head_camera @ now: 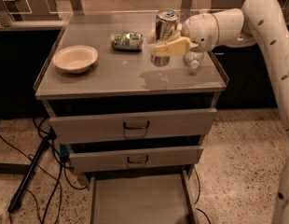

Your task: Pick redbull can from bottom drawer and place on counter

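Note:
The redbull can (166, 26) is a slim silver can, upright in my gripper (162, 42), whose fingers (176, 46) are shut on its lower half. The can hangs a little above the middle-right of the counter (112, 76), the grey top of the cabinet; its shadow falls on the surface just below. The white arm reaches in from the right. The bottom drawer (140, 200) is pulled open at the bottom of the view, and its grey floor shows nothing on it.
A beige bowl (75, 58) sits on the counter's left side. A green crumpled can (127, 40) lies at the back middle. A clear plastic bottle (194, 59) lies just right of the gripper. Two upper drawers (135, 125) are closed. Cables lie on the floor at left.

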Controlling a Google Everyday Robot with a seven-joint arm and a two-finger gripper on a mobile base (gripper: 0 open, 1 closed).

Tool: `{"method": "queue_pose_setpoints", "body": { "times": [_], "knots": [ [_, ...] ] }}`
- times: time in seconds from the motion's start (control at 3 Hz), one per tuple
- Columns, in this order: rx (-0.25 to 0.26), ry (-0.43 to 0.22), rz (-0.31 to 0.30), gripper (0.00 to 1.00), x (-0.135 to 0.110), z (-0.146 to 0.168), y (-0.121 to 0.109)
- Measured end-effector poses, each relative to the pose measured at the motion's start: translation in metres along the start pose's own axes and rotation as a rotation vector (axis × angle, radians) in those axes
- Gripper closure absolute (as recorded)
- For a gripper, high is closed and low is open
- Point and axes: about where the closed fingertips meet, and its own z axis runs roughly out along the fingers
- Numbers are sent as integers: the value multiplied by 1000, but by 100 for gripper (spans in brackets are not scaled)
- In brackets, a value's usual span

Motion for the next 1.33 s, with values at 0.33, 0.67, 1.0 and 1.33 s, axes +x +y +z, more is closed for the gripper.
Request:
{"method": "queue_pose_setpoints", "body": {
  "times": [0.33,0.67,1.0,1.33],
  "knots": [
    [-36,3,23,100,-5,12,-16],
    [-57,15,29,100,-6,24,-28],
    [-36,11,23,100,-10,26,-26],
    [81,-54,-63,100,-33,11,-5]
  ]
}}
